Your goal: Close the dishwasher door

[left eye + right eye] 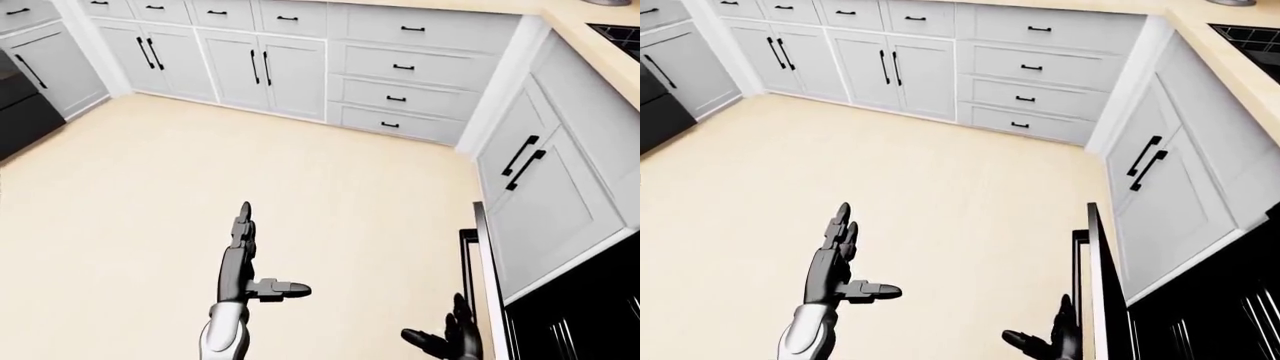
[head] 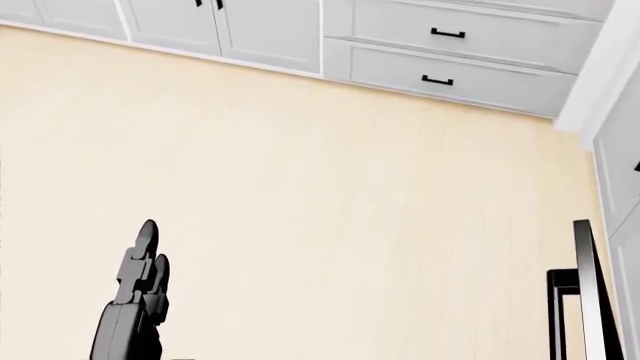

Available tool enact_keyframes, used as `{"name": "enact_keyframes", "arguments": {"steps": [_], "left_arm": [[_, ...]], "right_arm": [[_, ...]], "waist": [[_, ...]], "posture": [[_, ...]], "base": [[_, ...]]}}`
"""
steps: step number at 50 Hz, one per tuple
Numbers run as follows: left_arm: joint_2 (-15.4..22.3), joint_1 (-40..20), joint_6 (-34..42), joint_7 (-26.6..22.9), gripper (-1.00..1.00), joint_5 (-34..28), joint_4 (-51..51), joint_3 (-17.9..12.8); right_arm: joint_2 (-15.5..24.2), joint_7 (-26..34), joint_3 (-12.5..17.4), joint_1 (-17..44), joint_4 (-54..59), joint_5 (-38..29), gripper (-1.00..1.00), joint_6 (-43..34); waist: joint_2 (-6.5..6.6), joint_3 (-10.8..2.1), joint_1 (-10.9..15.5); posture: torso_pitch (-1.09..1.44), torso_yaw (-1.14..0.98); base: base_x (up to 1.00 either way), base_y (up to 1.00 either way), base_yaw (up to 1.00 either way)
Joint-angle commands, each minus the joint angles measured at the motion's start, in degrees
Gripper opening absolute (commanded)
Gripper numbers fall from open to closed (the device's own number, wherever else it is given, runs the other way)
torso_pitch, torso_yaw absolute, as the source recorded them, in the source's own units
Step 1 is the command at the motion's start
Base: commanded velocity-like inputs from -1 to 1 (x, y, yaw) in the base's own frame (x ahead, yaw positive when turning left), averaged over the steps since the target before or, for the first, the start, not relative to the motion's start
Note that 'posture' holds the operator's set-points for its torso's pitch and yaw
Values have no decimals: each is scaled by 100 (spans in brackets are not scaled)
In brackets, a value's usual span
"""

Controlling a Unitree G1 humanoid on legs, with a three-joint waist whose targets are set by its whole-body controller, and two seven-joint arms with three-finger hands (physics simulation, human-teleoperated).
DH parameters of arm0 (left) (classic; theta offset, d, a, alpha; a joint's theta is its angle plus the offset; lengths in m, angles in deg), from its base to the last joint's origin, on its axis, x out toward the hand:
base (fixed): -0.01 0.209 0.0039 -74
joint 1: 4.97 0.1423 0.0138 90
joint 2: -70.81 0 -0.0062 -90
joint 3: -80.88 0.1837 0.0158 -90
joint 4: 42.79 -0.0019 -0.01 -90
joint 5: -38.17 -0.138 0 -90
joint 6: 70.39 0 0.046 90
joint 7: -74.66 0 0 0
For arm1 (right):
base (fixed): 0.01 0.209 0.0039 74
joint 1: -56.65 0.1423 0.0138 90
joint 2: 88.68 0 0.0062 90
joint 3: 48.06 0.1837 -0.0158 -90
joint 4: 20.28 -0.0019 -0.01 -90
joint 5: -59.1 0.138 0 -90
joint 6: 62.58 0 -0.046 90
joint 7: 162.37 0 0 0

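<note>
Left-eye view: dishwasher door (image 1: 482, 277) hangs ajar at lower right. My right hand (image 1: 447, 341), fingers spread, sits just beside its edge; left hand (image 1: 243, 259) open over bare floor (image 1: 130, 195). Risk: glancing push slips off the thin edge.

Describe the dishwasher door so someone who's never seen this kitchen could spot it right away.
Follow the white cabinets down the right side of the left-eye view to the dark opening near the bottom corner. The dishwasher door is the thin black panel standing out edge-on over the pale floor, beside the right hand. Every neighbouring front is white, shut and flush.
</note>
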Motion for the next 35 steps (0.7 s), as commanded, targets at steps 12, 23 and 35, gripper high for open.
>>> {"name": "enact_keyframes", "arguments": {"steps": [12,23,35], "left_arm": [[1,-91,-211,9,100,-4,186,12],[1,-105,-207,13,100,-6,172,18],[3,-99,-193,11,100,-5,194,13]], "right_arm": [[322,-551,176,-30,-96,95,100,123],[360,-720,173,-51,-97,74,100,70],[414,-1085,177,-110,-99,-6,100,55]], "waist": [[-43,-65,-42],[-47,-61,-38],[-50,-55,-18]], "posture": [[0,0],[0,0],[0,0]], "base": [[0,0,0],[0,0,0],[0,0,0]]}}
